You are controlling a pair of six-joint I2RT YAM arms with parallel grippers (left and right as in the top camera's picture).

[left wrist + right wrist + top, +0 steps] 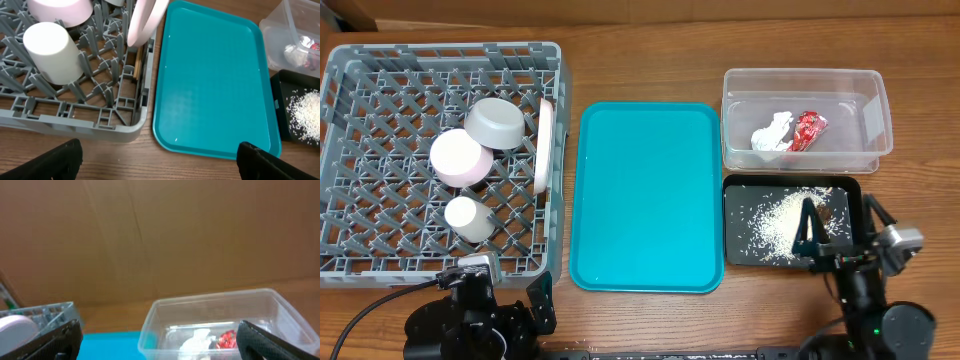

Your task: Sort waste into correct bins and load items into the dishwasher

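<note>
- While both arms sit at the table's near edge, the overhead view shows grey bowl (495, 122), pink bowl (457, 157), cup (467, 217) and plate (546, 145) in the rack (380, 70). Tissue (772, 132) and wrapper (809, 128) are in the clear tub (805, 80), and rice (782, 222) is on the black tray (740, 255). Sorting looks finished.
- Left wrist: chopsticks (137, 62) lie in the rack; the left gripper (159, 147) is wide and empty.
- Right wrist: the right gripper (159, 330) is wide and empty, facing the tub.

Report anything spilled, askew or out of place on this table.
Nothing stands out. The loose rice lies scattered, but all inside the black tray; tissue and wrapper sit in the clear tub; the plate stands on edge in the rack.
</note>
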